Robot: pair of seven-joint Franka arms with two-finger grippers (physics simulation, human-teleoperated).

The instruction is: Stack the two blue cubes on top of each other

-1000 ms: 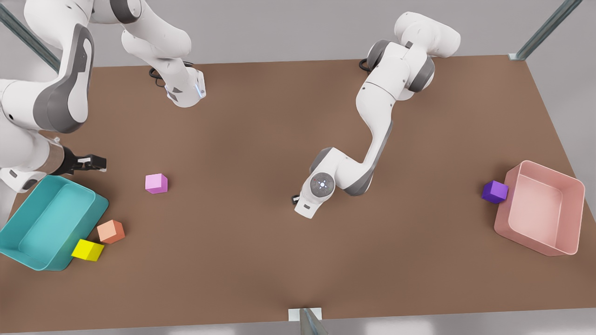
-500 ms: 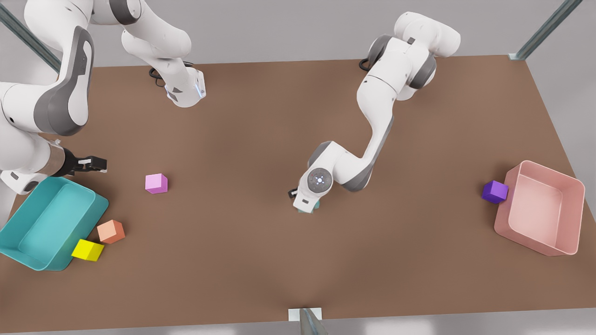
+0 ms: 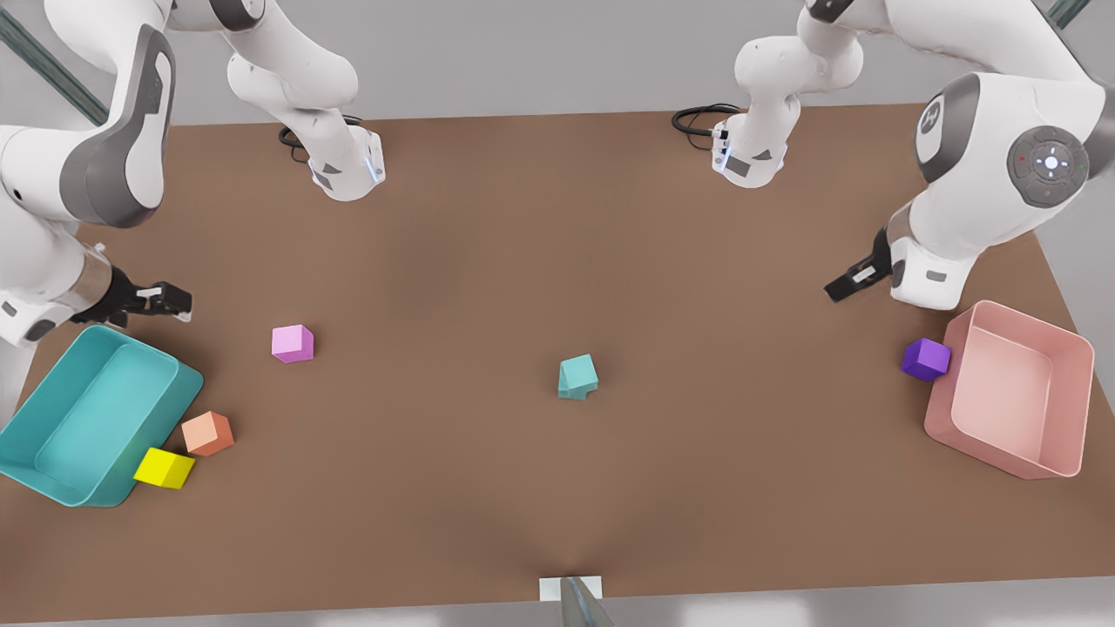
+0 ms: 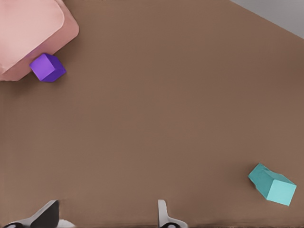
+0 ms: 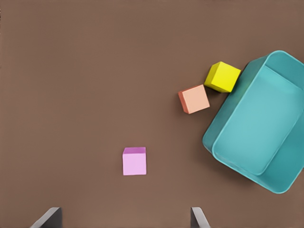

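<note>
In the front view, your two blue cubes (image 3: 577,377) sit stacked near the middle of the brown counter (image 3: 540,488), the upper one twisted and slightly offset on the lower. Your left pincer (image 3: 838,288) hangs at the front view's right, above the counter and well apart from the stack; from here I cannot tell how its fingers stand. Below it a purple cube (image 3: 925,359) touches the pink bin (image 3: 1010,453). Your right pincer (image 3: 179,302) hangs at the front view's left, just above the teal bin (image 3: 165,409). A pink cube (image 3: 292,343) lies nearby; an orange cube (image 3: 207,433) and a yellow cube (image 3: 164,468) sit beside the bin.

In the left wrist view, the left pincer's fingers (image 4: 162,213) are spread wide with nothing between them. The stacked cubes (image 4: 272,184) lie off to one side.

In the right wrist view, the right pincer's fingers (image 5: 199,217) are likewise spread and empty, over bare counter near the pink cube (image 5: 135,161).
</note>
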